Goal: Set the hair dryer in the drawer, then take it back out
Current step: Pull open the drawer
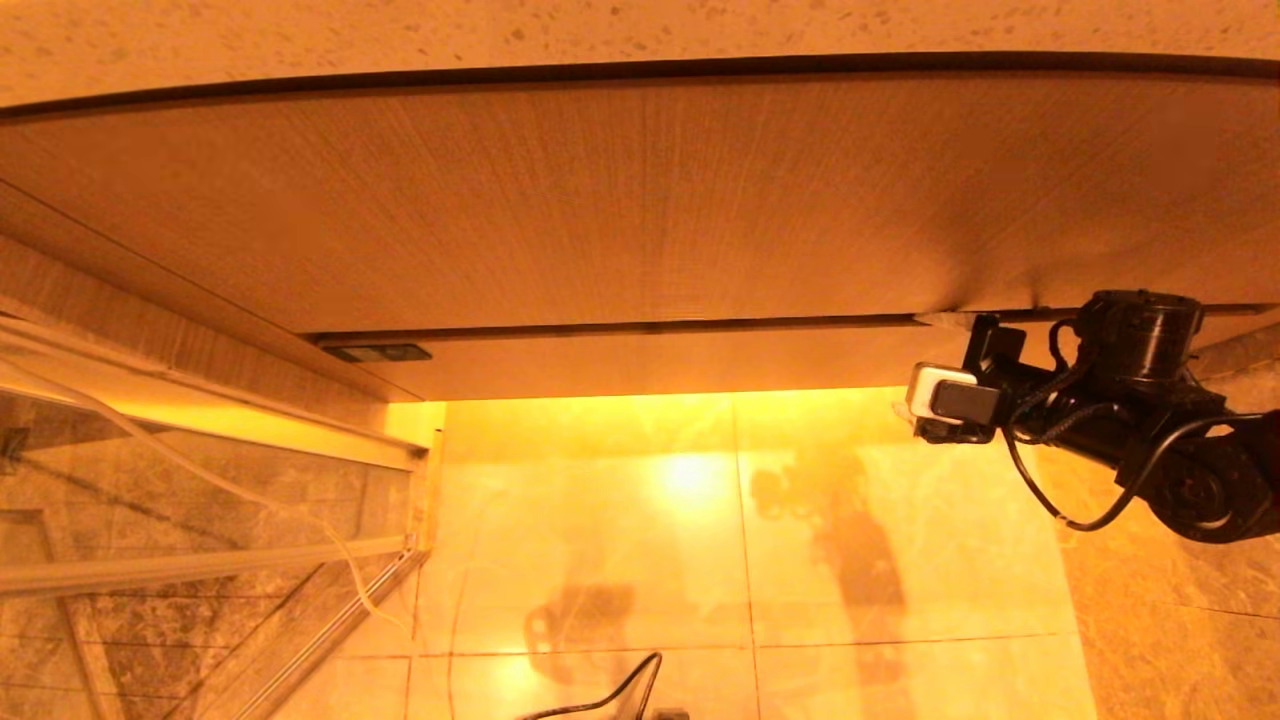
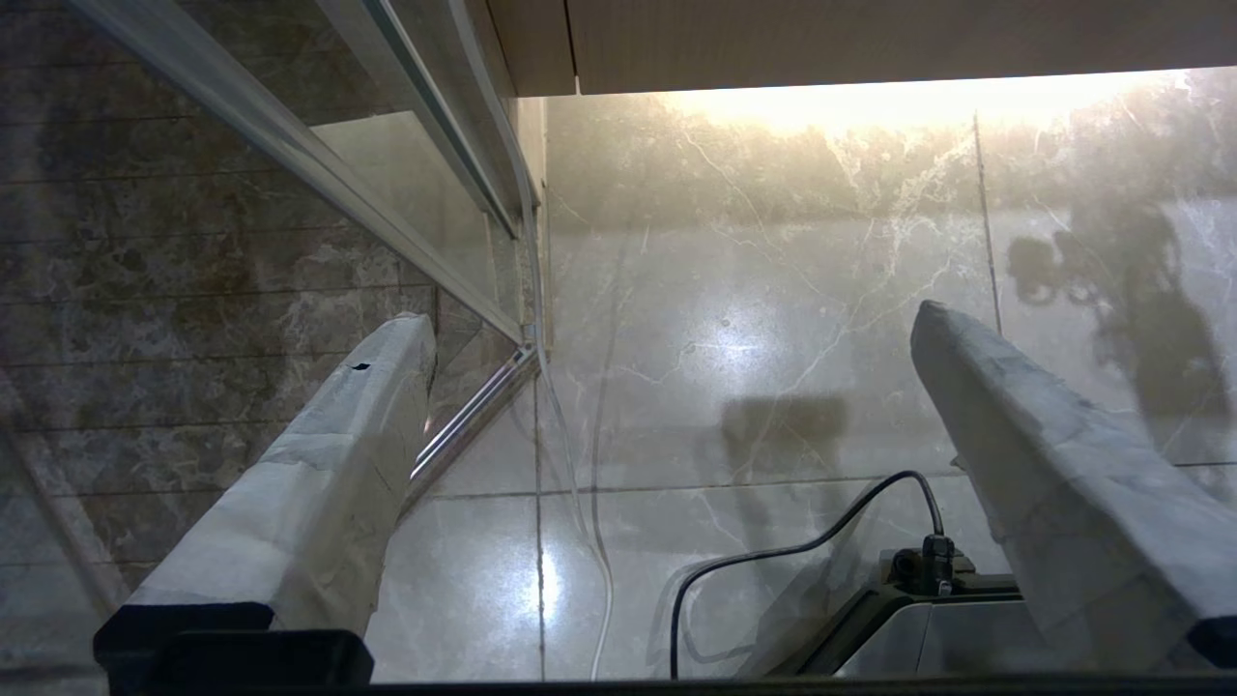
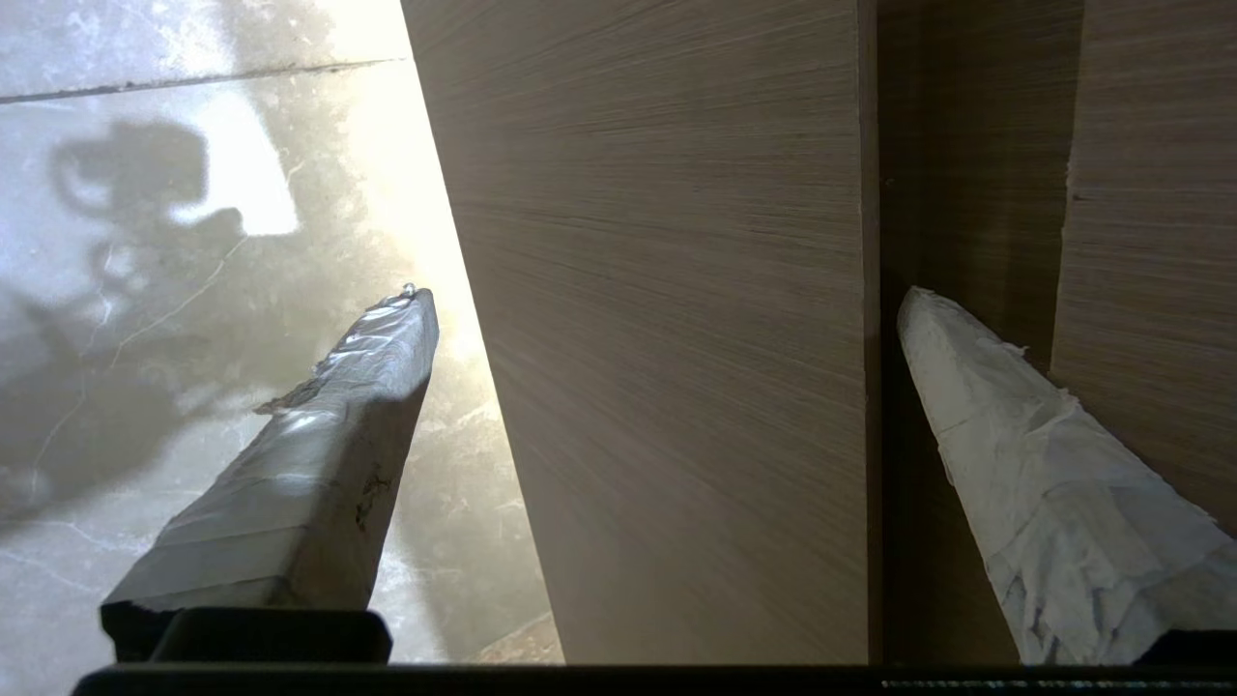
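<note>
Right gripper point(image 3: 667, 295): fingers held apart, nothing clamped | wood panel point(image 3: 676, 338) edge framed between them | left gripper point(image 2: 672, 319): fingers apart over floor point(image 2: 754, 290)

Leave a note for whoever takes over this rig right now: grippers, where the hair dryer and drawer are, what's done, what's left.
Right gripper: open, empty, straddling the lower wood front panel, one finger in the dark gap above it.
Left gripper: open, empty, parked over the floor.
Hair dryer: not in view.
Drawer: no open drawer visible; fronts appear shut.
Done: nothing that shows.
Left: open the drawer, put the dryer in, take it back out.
</note>
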